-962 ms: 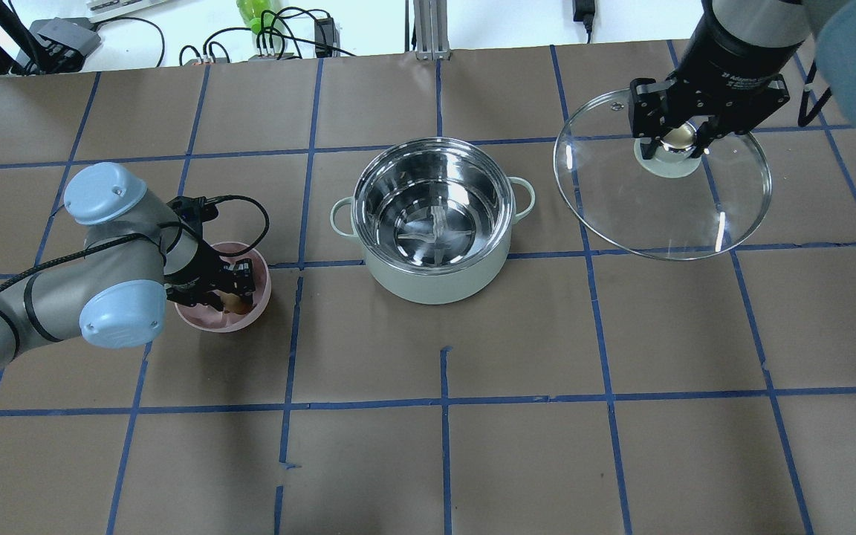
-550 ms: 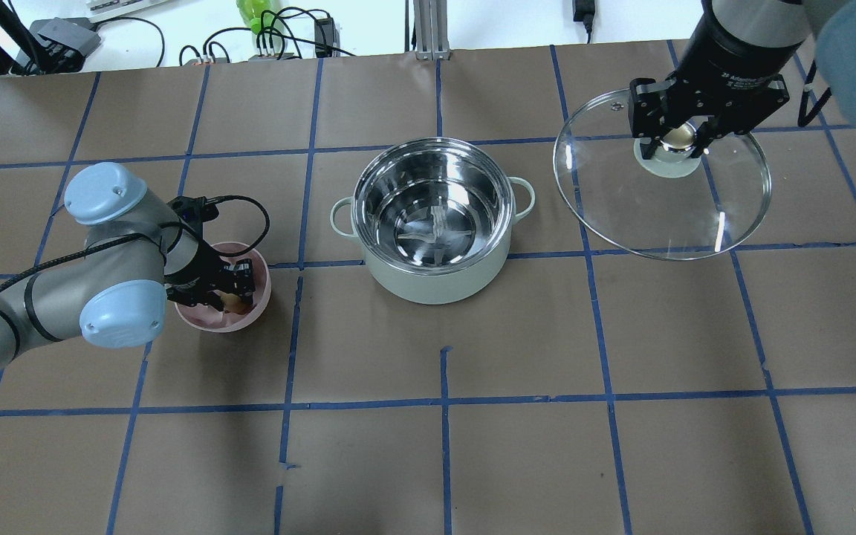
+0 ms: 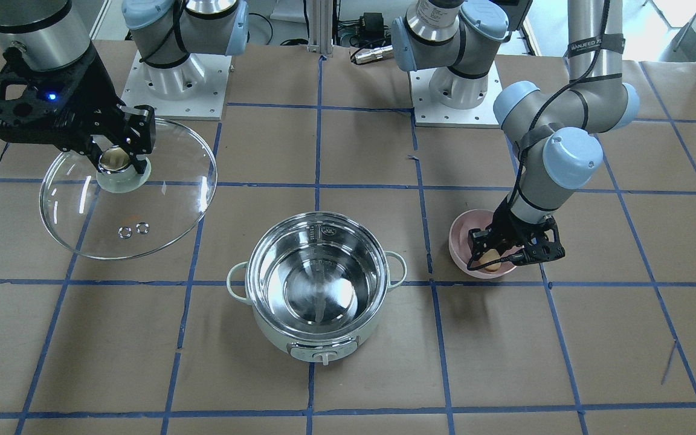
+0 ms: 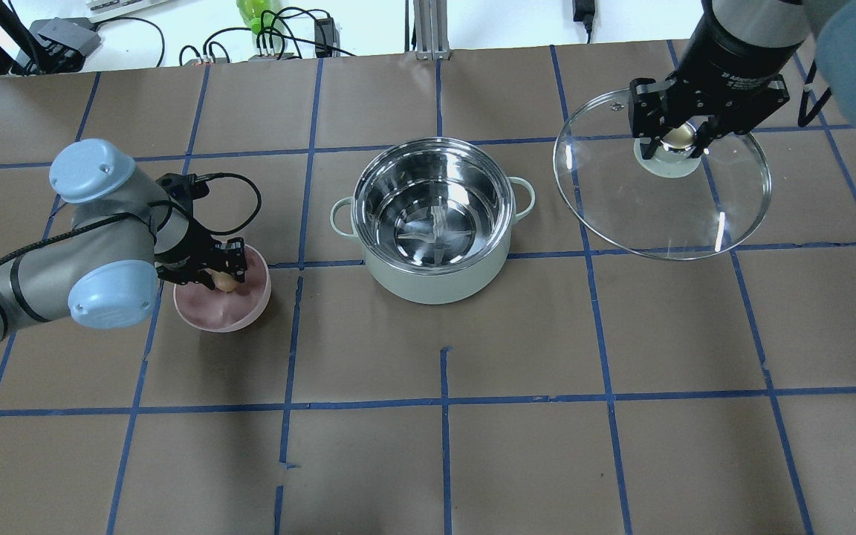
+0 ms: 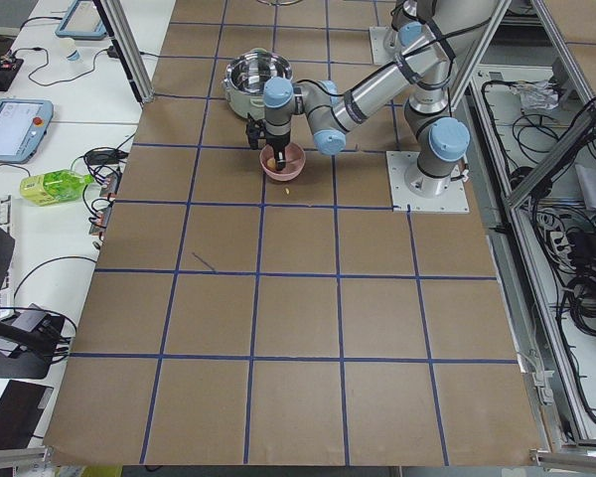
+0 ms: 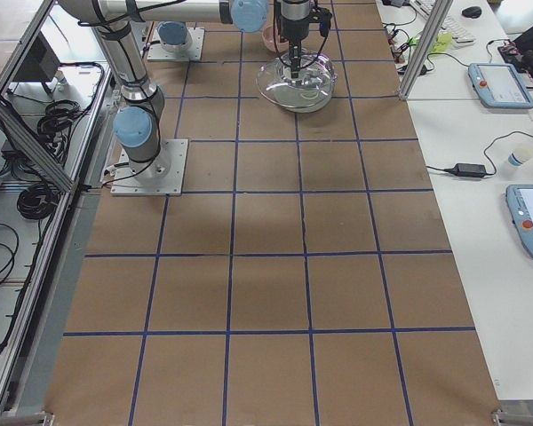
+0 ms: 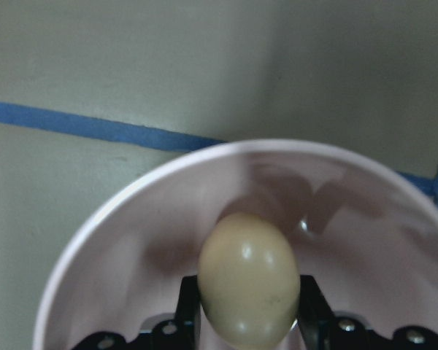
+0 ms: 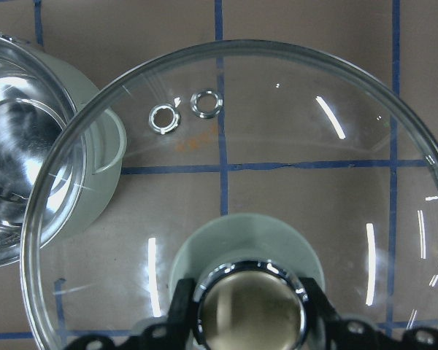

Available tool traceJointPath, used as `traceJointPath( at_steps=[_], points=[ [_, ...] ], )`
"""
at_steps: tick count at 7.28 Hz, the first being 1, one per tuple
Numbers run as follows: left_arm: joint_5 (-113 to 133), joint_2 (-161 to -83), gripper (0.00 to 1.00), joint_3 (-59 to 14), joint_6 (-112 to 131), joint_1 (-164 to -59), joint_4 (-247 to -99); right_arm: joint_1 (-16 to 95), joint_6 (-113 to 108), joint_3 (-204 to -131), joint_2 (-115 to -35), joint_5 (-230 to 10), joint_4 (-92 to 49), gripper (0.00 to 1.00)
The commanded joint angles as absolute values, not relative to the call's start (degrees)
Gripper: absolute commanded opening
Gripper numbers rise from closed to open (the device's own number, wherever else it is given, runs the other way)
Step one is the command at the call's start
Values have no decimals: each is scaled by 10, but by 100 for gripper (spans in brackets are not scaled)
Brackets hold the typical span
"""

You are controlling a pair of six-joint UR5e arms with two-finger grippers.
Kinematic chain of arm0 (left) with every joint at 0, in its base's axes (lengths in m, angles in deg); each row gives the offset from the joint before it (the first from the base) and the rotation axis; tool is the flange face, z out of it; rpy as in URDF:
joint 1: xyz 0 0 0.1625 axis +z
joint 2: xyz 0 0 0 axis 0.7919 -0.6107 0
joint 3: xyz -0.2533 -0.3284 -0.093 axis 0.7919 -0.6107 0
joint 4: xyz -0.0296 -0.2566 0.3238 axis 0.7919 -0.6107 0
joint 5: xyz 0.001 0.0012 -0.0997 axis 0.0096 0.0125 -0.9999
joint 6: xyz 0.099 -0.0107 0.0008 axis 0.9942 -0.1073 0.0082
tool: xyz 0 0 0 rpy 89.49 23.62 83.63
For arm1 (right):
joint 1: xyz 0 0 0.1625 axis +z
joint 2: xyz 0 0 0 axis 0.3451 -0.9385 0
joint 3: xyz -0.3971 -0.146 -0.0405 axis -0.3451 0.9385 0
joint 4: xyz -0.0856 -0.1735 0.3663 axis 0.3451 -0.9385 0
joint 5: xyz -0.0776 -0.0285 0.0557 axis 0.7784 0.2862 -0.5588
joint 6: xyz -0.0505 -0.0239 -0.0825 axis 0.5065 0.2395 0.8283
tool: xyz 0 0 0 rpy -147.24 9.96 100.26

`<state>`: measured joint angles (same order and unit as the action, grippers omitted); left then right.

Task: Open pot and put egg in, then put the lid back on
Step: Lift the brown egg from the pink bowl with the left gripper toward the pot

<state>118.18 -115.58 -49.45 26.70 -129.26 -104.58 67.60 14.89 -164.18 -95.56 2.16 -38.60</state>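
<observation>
Left gripper [image 4: 224, 278]: fingers closed on egg [image 7: 250, 281], 1 pad per side at widest girth. Egg over pink bowl [image 4: 214, 316], apparently raised off bowl floor.
Egg: light, thin rigid shell, smooth, fragile, rolls freely. Hold across short axis, minimum force. Release low inside pot [image 4: 435, 281]; no drop onto steel.
Pot: open, empty, table centre.
Right gripper [image 4: 678, 138]: fingers clamped on knob [image 8: 250, 310] of lid [image 4: 666, 212], held aside, right of pot.
Lid: glass, likely heavy, brittle; knob only sound hold.
</observation>
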Motion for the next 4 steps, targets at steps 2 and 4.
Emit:
traceJointPath(
  at_steps=[2,4],
  points=[
    [1181,-1146,20,-389,224,-1337,-1144,676,149,-1642,-956,18,-386,9],
    [1179,-1144,18,-328,174,-1380,-1183,676,149,-1642,-956,18,-386,9]
  ],
)
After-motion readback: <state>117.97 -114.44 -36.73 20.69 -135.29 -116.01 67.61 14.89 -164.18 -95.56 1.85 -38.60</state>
